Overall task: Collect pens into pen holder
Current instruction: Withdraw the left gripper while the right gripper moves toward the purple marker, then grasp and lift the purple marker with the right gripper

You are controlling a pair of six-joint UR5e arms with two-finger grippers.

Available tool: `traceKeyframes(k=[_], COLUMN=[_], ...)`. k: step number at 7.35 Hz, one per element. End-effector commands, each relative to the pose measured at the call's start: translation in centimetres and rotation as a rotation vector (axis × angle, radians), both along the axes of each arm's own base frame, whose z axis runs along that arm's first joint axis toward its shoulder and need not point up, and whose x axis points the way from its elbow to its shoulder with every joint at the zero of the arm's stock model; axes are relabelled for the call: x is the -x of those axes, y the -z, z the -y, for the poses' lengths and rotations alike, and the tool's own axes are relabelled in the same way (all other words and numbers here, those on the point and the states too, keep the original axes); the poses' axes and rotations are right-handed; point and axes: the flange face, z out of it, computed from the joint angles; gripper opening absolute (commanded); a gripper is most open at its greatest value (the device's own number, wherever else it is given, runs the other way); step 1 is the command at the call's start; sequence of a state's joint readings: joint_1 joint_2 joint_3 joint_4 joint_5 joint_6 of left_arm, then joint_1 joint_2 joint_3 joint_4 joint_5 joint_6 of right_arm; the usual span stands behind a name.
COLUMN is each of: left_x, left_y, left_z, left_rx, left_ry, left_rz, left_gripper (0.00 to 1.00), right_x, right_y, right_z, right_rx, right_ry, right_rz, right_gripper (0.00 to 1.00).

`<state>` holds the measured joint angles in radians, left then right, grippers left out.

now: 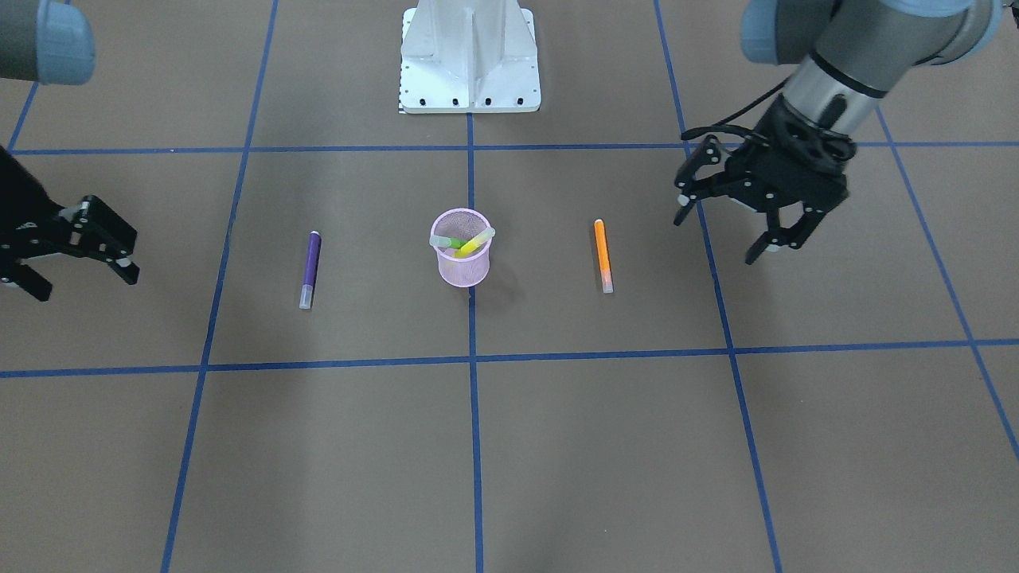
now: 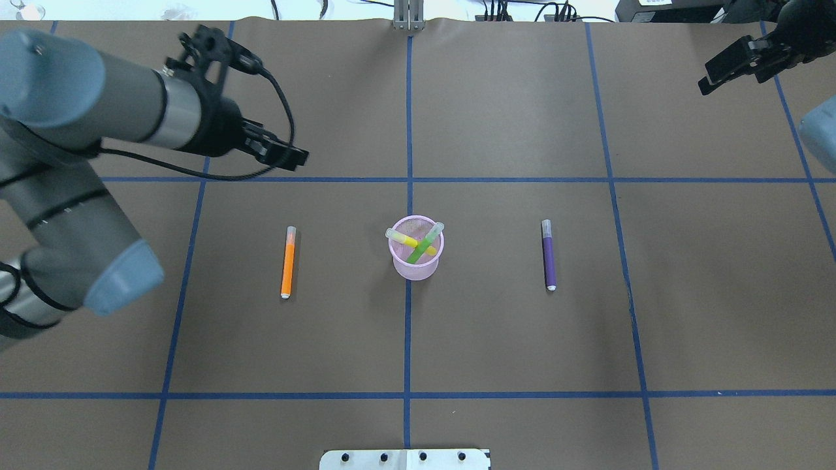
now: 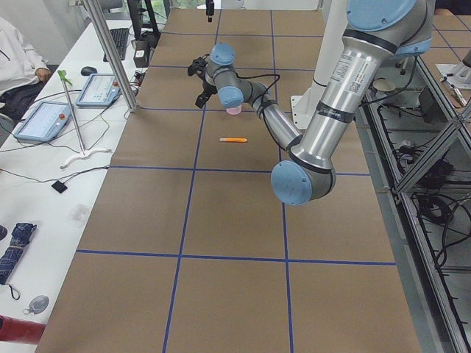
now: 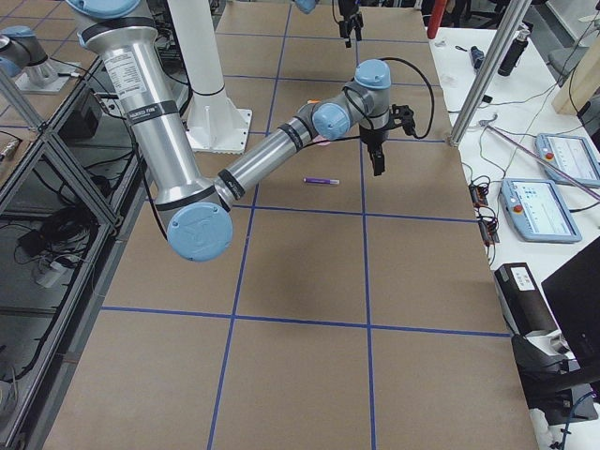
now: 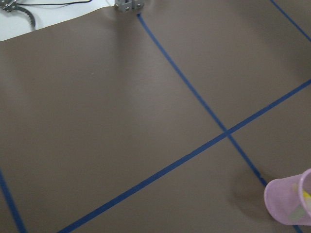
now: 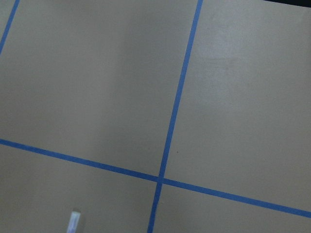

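the orange pen (image 2: pixel 287 261) lies flat on the table (image 2: pixel 522 339), left of centre in the overhead view, with its long axis running up and down the frame and its pale cap at the upper end. the pink pen holder (image 2: pixel 418 253) stands at centre, already holding the green pen (image 2: pixel 421 248) and the yellow pen (image 2: pixel 408 240). the purple pen (image 2: pixel 549 254) lies parallel on the right. the left gripper (image 1: pixel 716 235), jaws spread and empty, hangs almost straight up-frame of the orange pen, near it. the right gripper (image 1: pixel 80 278) sits well apart from the purple pen; it looks parted and empty, though the frame edge crops it. the left arm seems better placed, reaching rightward with its jaws across the pen's axis.
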<state>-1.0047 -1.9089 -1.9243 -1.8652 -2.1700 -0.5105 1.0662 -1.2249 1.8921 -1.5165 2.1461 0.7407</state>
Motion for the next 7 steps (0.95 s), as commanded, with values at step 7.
traceKeyframes(k=[7], left_x=[11.7], left_y=[-4.5], left_z=[0.8], left_rx=[-0.032], left_ry=[-0.013], left_rz=[0.069], left_gripper=[1.0], right_x=[24.6], right_y=[-8.0], right_z=[-12.7], right_rx=[0.018], right_ry=[-0.177], right_rz=[-0.069], right_gripper=[0.91])
